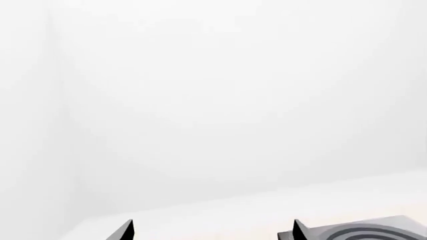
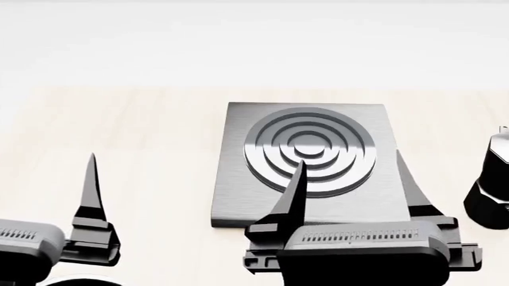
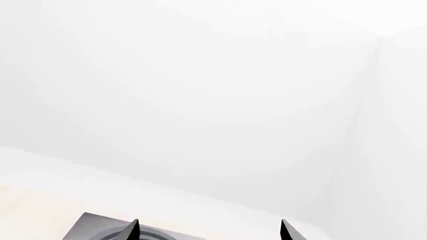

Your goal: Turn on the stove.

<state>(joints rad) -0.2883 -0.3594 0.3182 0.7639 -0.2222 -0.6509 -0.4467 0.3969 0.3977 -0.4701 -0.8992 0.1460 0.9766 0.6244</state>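
The stove (image 2: 238,196) is a square brushed-grey plate with a raised ring burner (image 2: 310,149), lying mid-table in the head view. Its black knob is hidden from every view. My right gripper (image 2: 352,179) is open and empty. It hovers over the stove's near edge, one finger over the burner and the other at the plate's right edge. My left gripper (image 1: 212,231) is open and empty, to the left of the stove; one finger (image 2: 92,185) shows in the head view. A corner of the stove also shows in the left wrist view (image 1: 373,231) and in the right wrist view (image 3: 93,227).
A black moka pot (image 2: 489,185) stands right of the stove, near the view's edge. A dark rounded rim (image 2: 80,281) peeks in at the bottom left under my left arm. The light wooden table (image 2: 143,131) runs back to a white wall.
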